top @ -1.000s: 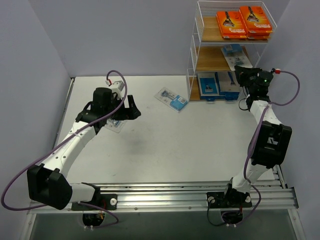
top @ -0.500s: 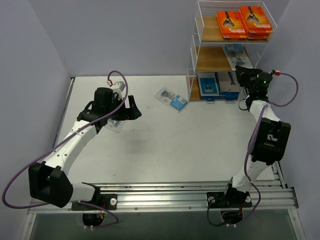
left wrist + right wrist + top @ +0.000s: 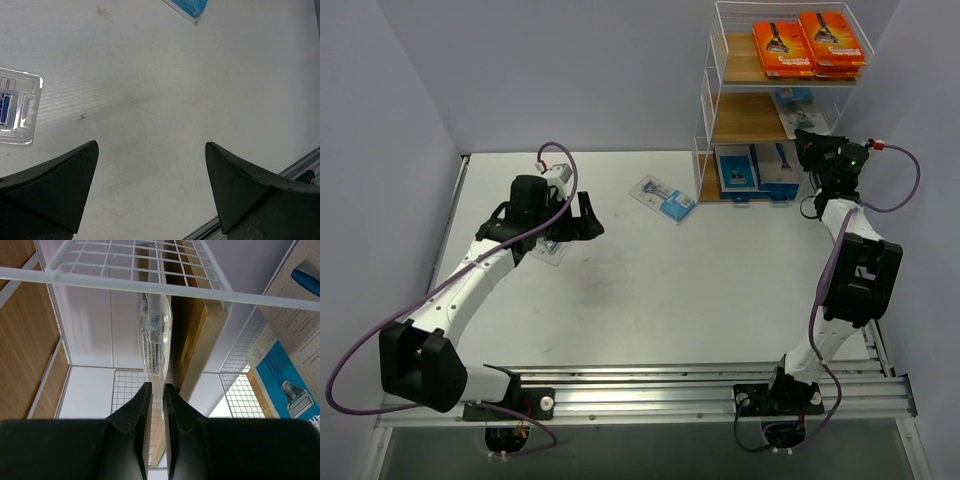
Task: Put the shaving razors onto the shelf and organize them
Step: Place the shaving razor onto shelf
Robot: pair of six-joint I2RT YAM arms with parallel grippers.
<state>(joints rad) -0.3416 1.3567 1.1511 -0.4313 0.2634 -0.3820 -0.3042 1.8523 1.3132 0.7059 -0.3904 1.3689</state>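
The shelf [image 3: 708, 100] stands at the far right, with orange razor boxes [image 3: 810, 42] on its top tier and blue-and-grey boxes [image 3: 757, 166] on the bottom tier. My right gripper [image 3: 809, 139] reaches into the middle tier, shut on a clear blister pack [image 3: 792, 103]. In the right wrist view that pack [image 3: 156, 335] is edge-on between my right gripper's [image 3: 158, 387] fingers, against the wooden tier [image 3: 197, 325]. My left gripper [image 3: 585, 218] hovers open over the table with nothing in it [image 3: 151, 144]. One blister pack [image 3: 663, 197] lies mid-table. Another [image 3: 15, 105] lies under the left arm.
The shelf's white wire mesh [image 3: 150, 260] surrounds the right gripper closely. A blue-and-grey box [image 3: 285, 380] leans at the right of the wrist view. A metal rail [image 3: 700, 390] runs along the table's near edge. Grey walls close in on both sides.
The right arm has pushed slightly further right and deeper into the shelf's middle tier with the blister pack. The left arm has barely moved.
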